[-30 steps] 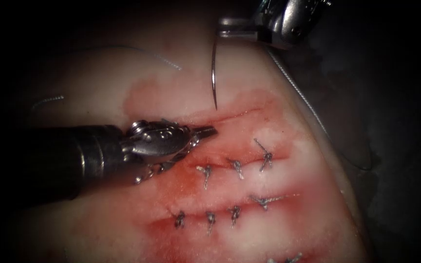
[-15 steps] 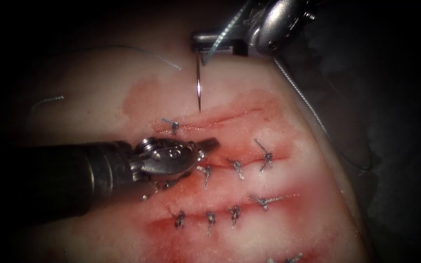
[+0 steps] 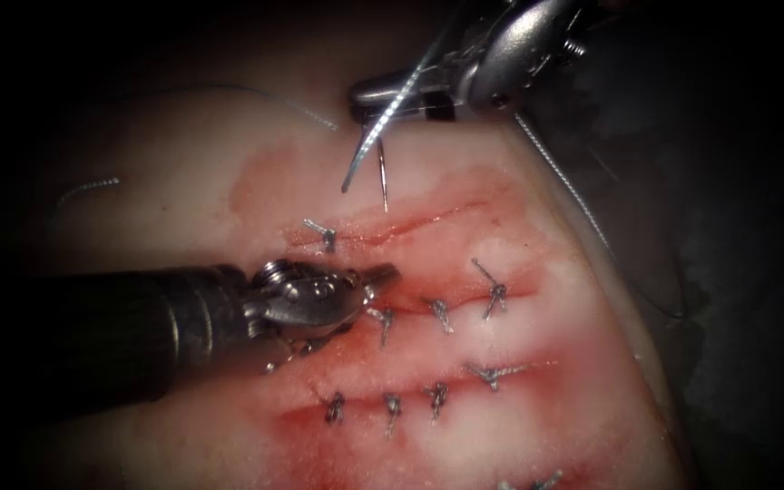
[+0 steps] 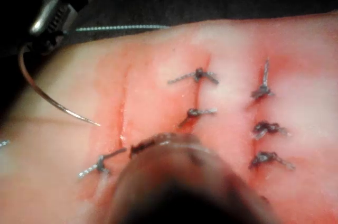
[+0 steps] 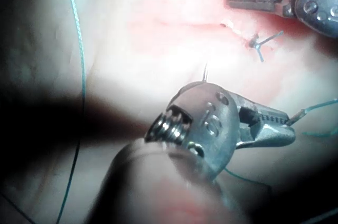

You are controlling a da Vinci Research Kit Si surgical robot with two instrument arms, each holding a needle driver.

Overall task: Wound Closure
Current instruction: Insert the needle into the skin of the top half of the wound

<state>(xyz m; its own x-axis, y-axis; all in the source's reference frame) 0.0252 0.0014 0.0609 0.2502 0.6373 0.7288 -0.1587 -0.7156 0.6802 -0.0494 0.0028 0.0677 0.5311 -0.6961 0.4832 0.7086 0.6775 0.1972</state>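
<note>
Right claw (image 3: 383,98) grips the needle (image 3: 382,177) near its thread end, so the point hangs free above the tissue (image 3: 183,163), just over the open cut (image 3: 410,218) and not in it. Thread (image 3: 555,177) trails off right. Left claw (image 3: 376,272) rests closed and empty on the tissue below that cut, beside a stitch (image 3: 324,233), clear of the needle.

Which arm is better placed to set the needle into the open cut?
Right, probably. Its steel claw holds the thin curved steel needle near its blunt end, tip hanging free just above the uppermost red cut in the pale pork tissue. The left claw rests shut and empty, below that cut.
</note>
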